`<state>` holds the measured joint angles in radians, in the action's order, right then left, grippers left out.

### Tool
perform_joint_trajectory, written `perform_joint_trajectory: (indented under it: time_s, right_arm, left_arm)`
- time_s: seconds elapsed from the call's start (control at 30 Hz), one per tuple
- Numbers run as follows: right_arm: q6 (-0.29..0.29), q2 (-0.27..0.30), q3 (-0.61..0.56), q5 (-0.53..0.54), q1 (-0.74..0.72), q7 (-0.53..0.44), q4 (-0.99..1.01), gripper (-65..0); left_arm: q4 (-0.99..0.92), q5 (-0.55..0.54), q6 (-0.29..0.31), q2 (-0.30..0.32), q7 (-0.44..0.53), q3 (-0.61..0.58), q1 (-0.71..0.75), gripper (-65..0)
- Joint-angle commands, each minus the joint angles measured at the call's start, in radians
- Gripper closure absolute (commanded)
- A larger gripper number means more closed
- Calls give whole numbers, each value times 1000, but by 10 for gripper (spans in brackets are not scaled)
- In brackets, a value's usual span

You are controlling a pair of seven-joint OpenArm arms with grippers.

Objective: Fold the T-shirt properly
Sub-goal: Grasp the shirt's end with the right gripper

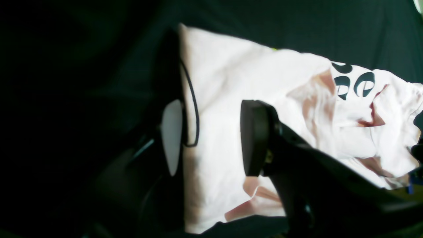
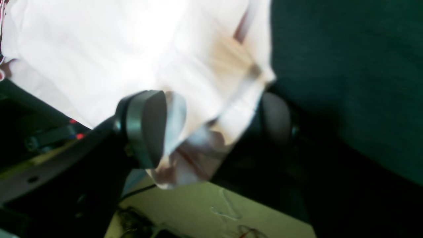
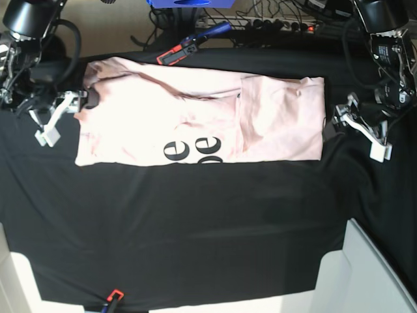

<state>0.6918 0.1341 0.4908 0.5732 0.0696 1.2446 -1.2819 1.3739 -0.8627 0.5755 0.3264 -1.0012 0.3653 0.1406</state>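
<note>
Through the left wrist camera, the left gripper (image 1: pixel 211 138) hangs with its jaws apart over one end of the T-shirt (image 1: pixel 264 109); one finger sits off the cloth's straight edge and the other above the pink fabric, and nothing looks pinched between them, so I would say it has no hold on the shirt. A few black letters (image 1: pixel 355 82) show farther along, where a layer is turned over. Through the right wrist camera, the picture is blurred, but the right gripper (image 2: pixel 218 132) straddles a bunched corner of the T-shirt (image 2: pixel 99 49), its fingers spread wide with fabric lying between them; I cannot tell whether they press on it or merely stand around it. From the base camera, the T-shirt (image 3: pixel 195 120) lies as a long band across the far half of the black table cloth (image 3: pixel 195 235), with the right gripper (image 3: pixel 81 99) at one short end and the left gripper (image 3: pixel 335 120) just beside the other. That placement makes sense to me: an arm at each end lets them bring the ends together for the next crosswise fold.
</note>
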Motion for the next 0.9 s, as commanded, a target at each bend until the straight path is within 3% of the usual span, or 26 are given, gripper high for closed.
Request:
perform_joint_trajectory:
  time_s: [0.0,0.23,0.43,0.6,0.73,0.8,0.87]
  right_arm:
    - [6,14,3,18,-21,-21,-8,-421]
    - [6,8,-2,21,-46,-19,55,-421]
    - [6,-15,-2,24,-47,-16,71,-419]
    - [6,-29,-10,155,-47,21,107,-419]
    - [6,-26,-70,166,-47,16,101,-416]
    - [6,-27,-86,166,-47,13,103,-380]
    - [6,-29,-106,164,-47,10,107,-302]
  left_arm:
    - [51,1,5,24,14,1,4,-287]
    - [175,162,5,-16,14,4,27,-287]
    - [174,165,5,-17,14,4,29,-287]
    - [175,164,5,-17,12,4,24,-287]
    - [175,164,5,-17,12,4,26,-287]
    - [175,164,5,-17,12,4,27,-287]
    - [175,164,5,-17,12,4,27,-287]
